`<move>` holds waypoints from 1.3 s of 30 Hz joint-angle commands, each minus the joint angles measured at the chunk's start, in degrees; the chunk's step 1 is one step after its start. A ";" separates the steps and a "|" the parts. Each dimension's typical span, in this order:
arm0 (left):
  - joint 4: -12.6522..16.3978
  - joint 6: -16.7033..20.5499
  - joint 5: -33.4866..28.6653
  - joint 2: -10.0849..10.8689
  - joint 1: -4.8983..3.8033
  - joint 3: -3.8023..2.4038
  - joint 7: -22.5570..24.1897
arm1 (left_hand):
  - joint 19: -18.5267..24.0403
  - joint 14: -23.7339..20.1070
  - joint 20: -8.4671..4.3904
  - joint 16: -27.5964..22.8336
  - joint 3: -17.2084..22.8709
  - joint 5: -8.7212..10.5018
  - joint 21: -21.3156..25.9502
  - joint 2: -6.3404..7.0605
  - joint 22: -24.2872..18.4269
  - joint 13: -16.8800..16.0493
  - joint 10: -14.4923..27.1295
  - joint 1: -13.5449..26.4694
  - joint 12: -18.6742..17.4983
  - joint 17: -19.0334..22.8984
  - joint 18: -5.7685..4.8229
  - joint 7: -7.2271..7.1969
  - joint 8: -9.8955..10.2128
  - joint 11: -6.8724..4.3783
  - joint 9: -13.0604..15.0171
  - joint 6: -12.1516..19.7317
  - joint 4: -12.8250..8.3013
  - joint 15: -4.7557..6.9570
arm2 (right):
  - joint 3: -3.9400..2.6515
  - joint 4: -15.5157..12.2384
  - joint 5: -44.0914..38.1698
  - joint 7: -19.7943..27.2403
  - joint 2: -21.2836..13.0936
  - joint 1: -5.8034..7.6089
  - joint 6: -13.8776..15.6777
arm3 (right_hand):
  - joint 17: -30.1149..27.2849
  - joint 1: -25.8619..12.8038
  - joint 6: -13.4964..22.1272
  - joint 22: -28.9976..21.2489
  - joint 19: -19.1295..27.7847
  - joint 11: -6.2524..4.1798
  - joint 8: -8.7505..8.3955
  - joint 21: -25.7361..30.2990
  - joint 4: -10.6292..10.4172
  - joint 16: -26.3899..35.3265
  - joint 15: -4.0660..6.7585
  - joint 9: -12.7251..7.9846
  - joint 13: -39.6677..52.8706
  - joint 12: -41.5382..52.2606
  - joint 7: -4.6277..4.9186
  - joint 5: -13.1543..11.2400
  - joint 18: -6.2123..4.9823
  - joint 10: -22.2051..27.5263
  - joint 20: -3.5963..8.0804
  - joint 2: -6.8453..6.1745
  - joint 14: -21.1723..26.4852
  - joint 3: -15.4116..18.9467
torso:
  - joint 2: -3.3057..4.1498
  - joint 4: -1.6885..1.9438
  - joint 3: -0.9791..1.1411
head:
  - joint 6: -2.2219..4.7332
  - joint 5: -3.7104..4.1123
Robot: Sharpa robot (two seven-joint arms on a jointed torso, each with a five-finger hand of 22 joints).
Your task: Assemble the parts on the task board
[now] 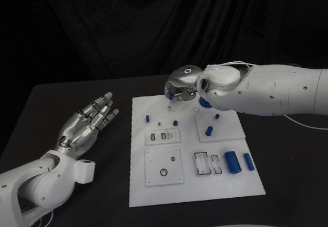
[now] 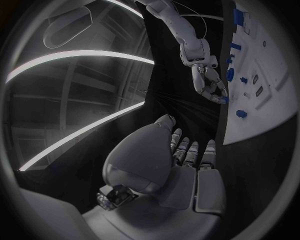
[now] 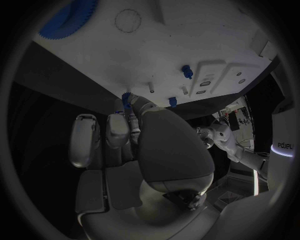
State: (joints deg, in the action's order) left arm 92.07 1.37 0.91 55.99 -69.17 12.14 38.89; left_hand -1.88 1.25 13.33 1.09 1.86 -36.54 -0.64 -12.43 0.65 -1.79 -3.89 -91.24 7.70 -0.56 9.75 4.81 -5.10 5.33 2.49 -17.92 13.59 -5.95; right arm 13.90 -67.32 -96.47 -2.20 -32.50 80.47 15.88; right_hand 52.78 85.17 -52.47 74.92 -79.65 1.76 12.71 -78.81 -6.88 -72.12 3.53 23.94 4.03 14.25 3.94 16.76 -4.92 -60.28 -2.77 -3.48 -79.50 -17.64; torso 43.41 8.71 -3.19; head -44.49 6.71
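No legible text, labels or nos. on board or parts.

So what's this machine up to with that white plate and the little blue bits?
The robot is assembling small blue parts on the white task board. Its right hand is bent down over the board's far edge and seems to pinch a small blue part in its fingertips. Its left hand hovers open beside the board, holding nothing. Other pieces, such as a blue cylinder, lie near the board's front.
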 commanded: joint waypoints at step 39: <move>-0.35 -0.77 0.12 -0.32 -0.11 -0.04 5.30 | 0.07 -0.04 0.60 0.03 0.39 0.02 -0.36 0.56 0.06 0.02 0.50 0.02 0.10 -0.03 0.64 0.03 0.16 0.06 0.01 0.11 -0.01 -0.28 | -0.11 0.60 -0.09 -0.91 -0.34 -1.15 0.05 | 0.02 -0.44 0.93 1.28 -0.02 0.04 -0.88 -0.23 -0.48 -0.16 -0.24 0.17 0.06 -1.22 -0.14 -0.60 0.99 0.51 -0.31 -0.63 -0.15 -0.15 | -0.09 0.05 -0.12 | -0.34 0.00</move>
State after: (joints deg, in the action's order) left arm 91.65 1.26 0.92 55.76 -69.17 12.14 38.90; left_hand -1.68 1.25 13.53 1.09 1.85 -36.54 -0.65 -12.43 0.64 -1.79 -3.89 -91.24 7.70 -0.55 9.75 4.81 -5.10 5.33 2.49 -17.92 13.59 -5.95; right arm 13.59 -66.61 -96.32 -2.32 -32.71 79.77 16.25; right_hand 52.85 84.95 -51.85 74.90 -79.65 1.80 12.07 -78.81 -7.03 -72.12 3.53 24.02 4.05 13.28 3.73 16.54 -4.92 -60.32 -2.77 -3.69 -79.50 -17.80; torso 43.34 8.85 -3.30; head -44.79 6.78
